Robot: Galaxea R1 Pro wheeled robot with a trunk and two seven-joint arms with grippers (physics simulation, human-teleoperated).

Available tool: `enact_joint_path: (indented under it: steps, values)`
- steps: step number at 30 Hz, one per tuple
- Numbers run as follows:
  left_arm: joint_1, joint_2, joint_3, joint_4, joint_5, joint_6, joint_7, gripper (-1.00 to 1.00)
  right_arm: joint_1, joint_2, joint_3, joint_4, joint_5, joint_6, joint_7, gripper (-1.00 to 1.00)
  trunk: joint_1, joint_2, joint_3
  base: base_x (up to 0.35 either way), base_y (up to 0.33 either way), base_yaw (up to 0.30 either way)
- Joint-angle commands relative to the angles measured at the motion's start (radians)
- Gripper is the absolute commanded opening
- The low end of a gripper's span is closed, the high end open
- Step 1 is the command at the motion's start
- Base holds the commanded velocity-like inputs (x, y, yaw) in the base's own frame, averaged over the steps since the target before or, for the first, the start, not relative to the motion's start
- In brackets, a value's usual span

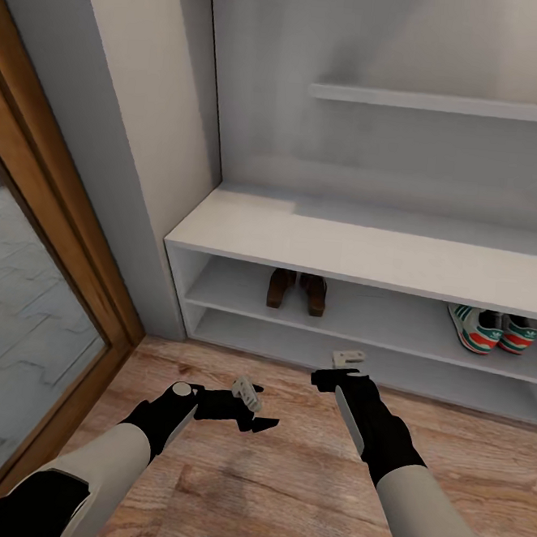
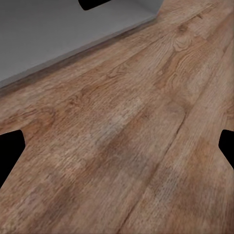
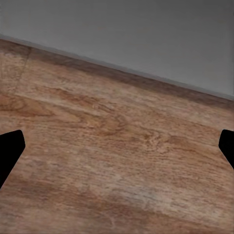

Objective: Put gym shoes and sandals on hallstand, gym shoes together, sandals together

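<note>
The shoe rack (image 1: 368, 249) stands against the wall with a wide low top and two open shelves beneath it, and a narrow wall shelf (image 1: 446, 103) hangs above. On the upper open shelf, toward its left end, the two brown sandals (image 1: 297, 291) sit side by side with a small gap between them, heels toward the front edge. Toward the right end of the same shelf the two gym shoes (image 1: 493, 330) sit next to each other, white with green stripes and red-orange patches. The two pairs are well apart from one another. The wood floor (image 1: 282, 481) in front of the rack carries no footwear in the head view. The left claw (image 1: 248, 405) hovers over the floor near the rack's left front corner; in the left wrist view its dark fingertips (image 2: 10, 148) sit at opposite sides with bare planks between them, so it is open and holds nothing. The right claw (image 1: 345, 371) hangs just before the lower shelf's front edge, and in the right wrist view its fingertips (image 3: 10, 148) are likewise spread wide over the floor, empty. A wooden door frame (image 1: 67, 243) with glass runs along the left wall.
</note>
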Motion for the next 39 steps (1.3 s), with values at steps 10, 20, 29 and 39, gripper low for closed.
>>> enact_joint_path:
  steps: [10, 20, 29, 39]
  values:
    - [-0.001, 0.000, 0.002, -0.001, -0.011, -0.010, 0.000, 1.00, 0.000, 0.000, 0.002, -0.001, -0.005, 0.005, -0.007, 1.00, 0.000, 0.000, -0.001, 0.000, 0.000, 0.000]
    - [0.000, 0.000, 0.001, -0.001, -0.011, -0.010, -0.002, 1.00, 0.000, 0.000, 0.002, -0.001, -0.005, 0.005, -0.007, 1.00, 0.000, 0.000, -0.001, 0.000, 0.000, 0.000]
    - [0.000, 0.000, 0.002, -0.001, -0.011, -0.010, -0.002, 1.00, 0.000, 0.000, 0.002, -0.001, -0.005, 0.005, -0.007, 1.00, -0.002, 0.001, 0.019, 0.000, 0.000, 0.000]
    - [-0.001, 0.000, 0.002, -0.001, -0.011, -0.010, -0.002, 1.00, 0.001, 0.000, 0.001, -0.001, -0.011, 0.005, -0.007, 1.00, -0.007, 0.003, 0.057, 0.000, 0.000, 0.000]
